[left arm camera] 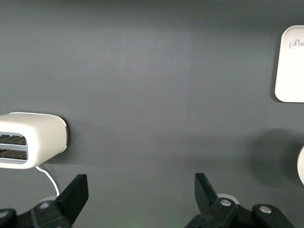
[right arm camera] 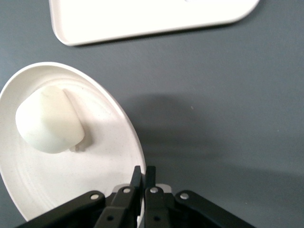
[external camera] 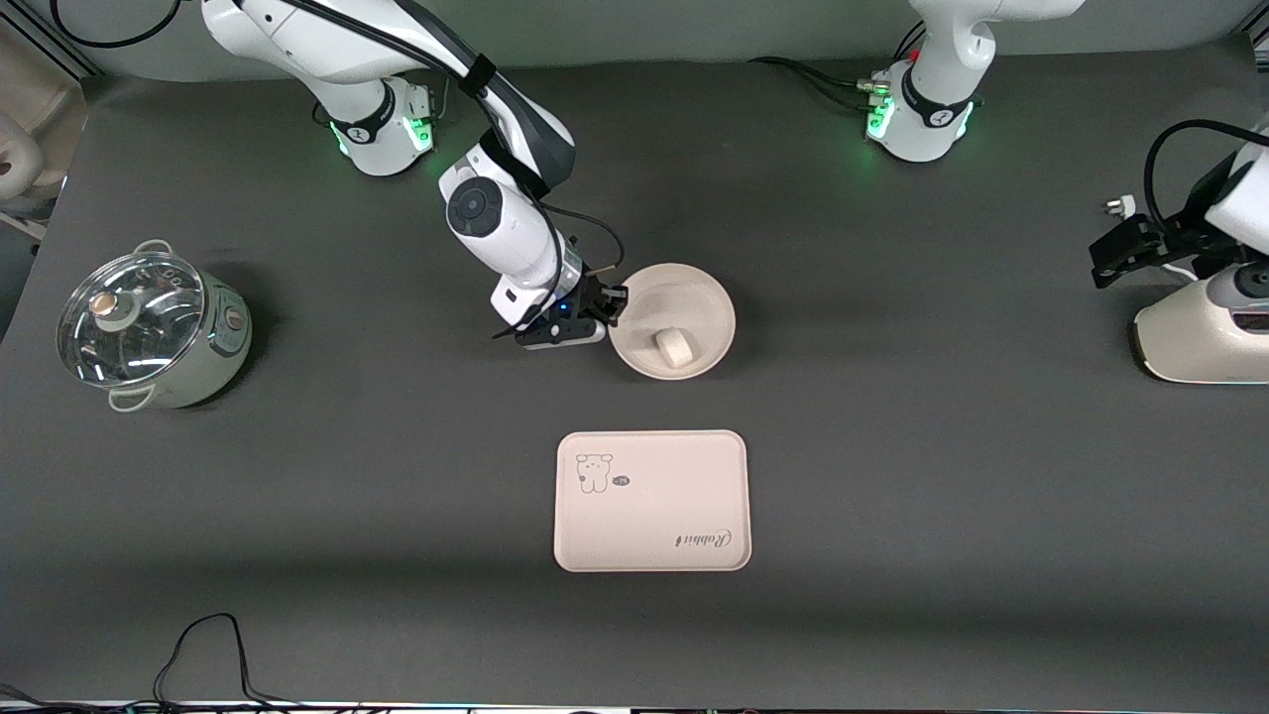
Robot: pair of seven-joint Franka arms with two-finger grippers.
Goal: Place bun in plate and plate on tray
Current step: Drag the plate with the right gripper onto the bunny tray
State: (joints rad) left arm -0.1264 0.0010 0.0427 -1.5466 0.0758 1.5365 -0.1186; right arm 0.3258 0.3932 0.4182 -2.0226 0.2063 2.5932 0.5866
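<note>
The round cream plate (external camera: 684, 297) is held in the air over mid-table with the off-white bun (external camera: 674, 348) lying in it. My right gripper (external camera: 613, 309) is at the plate's rim on the side toward the right arm's end, fingers shut on the rim. In the right wrist view the gripper (right arm camera: 143, 171) pinches the plate's edge (right arm camera: 114, 137), with the bun (right arm camera: 50, 119) inside. The rectangular tray (external camera: 651, 501) with its animal print and "Rabbit" script lies bare, nearer to the front camera than the plate; it also shows in the right wrist view (right arm camera: 142, 19). My left gripper (left arm camera: 141, 190) is open and empty.
A cream toaster (external camera: 1200, 337) stands at the left arm's end of the table, with the waiting left gripper (external camera: 1120, 248) over the table beside it; the toaster also shows in the left wrist view (left arm camera: 28, 140). A pot with a glass lid (external camera: 149, 327) stands at the right arm's end.
</note>
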